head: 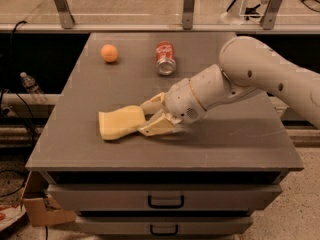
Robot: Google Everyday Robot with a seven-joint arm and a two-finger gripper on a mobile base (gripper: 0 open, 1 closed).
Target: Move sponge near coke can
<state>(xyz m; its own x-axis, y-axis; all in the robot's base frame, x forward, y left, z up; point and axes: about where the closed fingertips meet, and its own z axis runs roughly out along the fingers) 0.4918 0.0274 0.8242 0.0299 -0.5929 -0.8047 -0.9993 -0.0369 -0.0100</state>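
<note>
Camera view: the sponge (121, 123) lies on the front left part of the table (240, 144), with its long axis running roughly left to right. The arm reaches in from the right and ends in the gripper (144, 119), which sits at the sponge's right end. One finger (152, 103) rests along the far edge and the other along the near edge. Both look pressed against the foam, so the gripper seems to be clamped on the sponge, not standing free of it. Most of the sponge sticks out to the left, beyond the fingertips.

The coke can (165, 58) lies on its side toward the back of the table, with a silver end facing the camera. It lies behind the gripper and slightly to its right, well apart from the sponge, with bare tabletop between them. An orange (109, 53) sits to the left of the can at about the same depth.

The coming move is therefore likely a carry toward the back of the table. Because the sponge trails out to the left of the grip, its free end would arrive in the gap between the can and the orange. Stopping short would keep it from knocking the can, which could roll.
</note>
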